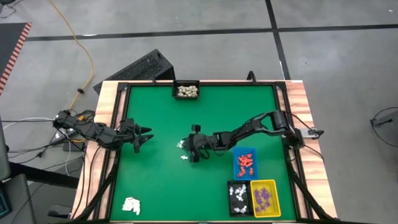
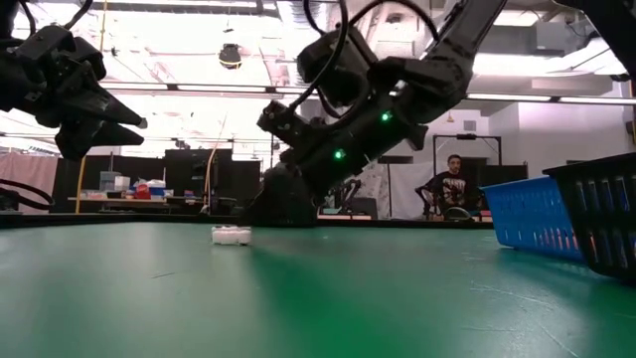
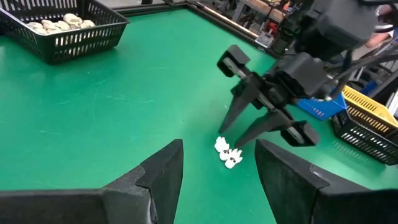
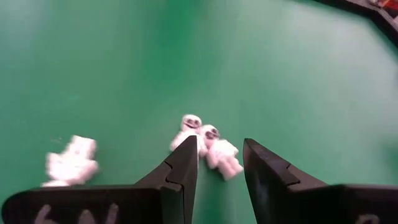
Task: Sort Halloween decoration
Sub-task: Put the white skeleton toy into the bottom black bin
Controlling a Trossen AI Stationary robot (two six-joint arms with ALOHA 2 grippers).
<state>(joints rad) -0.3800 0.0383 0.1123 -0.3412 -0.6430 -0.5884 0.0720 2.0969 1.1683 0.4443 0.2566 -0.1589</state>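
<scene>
Two white figurines (image 4: 217,154) of the Halloween decoration lie side by side on the green mat, just ahead of my right gripper's (image 4: 221,152) open fingertips; one is partly behind a fingertip. A third white piece (image 4: 71,163) lies apart from them. In the high view these pieces (image 1: 181,144) are at mid-table, with my right gripper (image 1: 191,149) slanting down over them. My left gripper (image 1: 144,135) hangs open above the mat's left part, holding nothing. My right gripper slants down from the table's right side, its open fingertips (image 3: 239,142) right by the pair of white figurines (image 3: 226,153), which lie flat on the mat. Whether a fingertip touches one of them, I cannot tell.
A black tray (image 1: 186,91) of cream pieces stands at the far edge. At the near right are a blue tray (image 1: 245,163) with red pieces, a black tray (image 1: 239,198) with white pieces and a yellow tray (image 1: 263,198) with purple ones. A white wad (image 1: 131,205) lies near left.
</scene>
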